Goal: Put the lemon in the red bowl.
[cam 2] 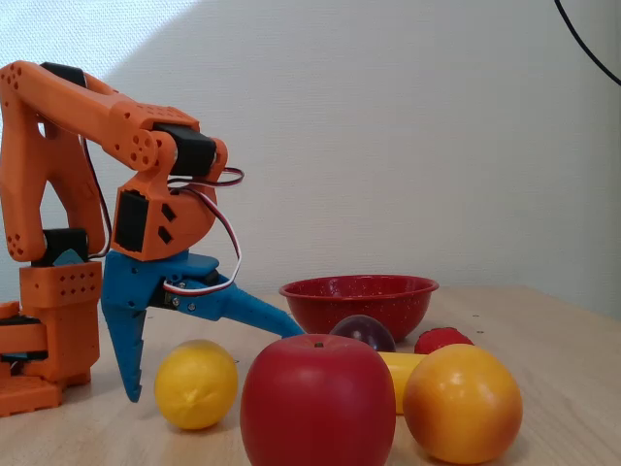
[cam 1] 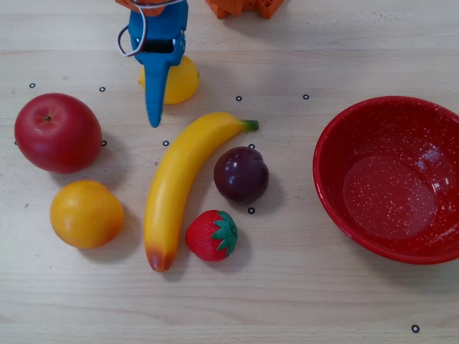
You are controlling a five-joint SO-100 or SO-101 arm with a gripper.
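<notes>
The hand [cam 2: 209, 354] straddles one lemon [cam 2: 196, 384] with fingers spread wide, lower left of the fixed view; one red bowl [cam 1: 391, 179] sits right.

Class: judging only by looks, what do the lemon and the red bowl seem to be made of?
Lemon: probably moulded plastic, smooth and evenly bright yellow with a dull sheen. Red bowl: likely enamelled metal or glossy plastic; sharp highlights and fine white speckles show, but the look leaves it open.

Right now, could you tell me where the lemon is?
In the overhead view the lemon lies at the top left, between the open gripper's blue fingers, above the banana and right of the apple.
</notes>
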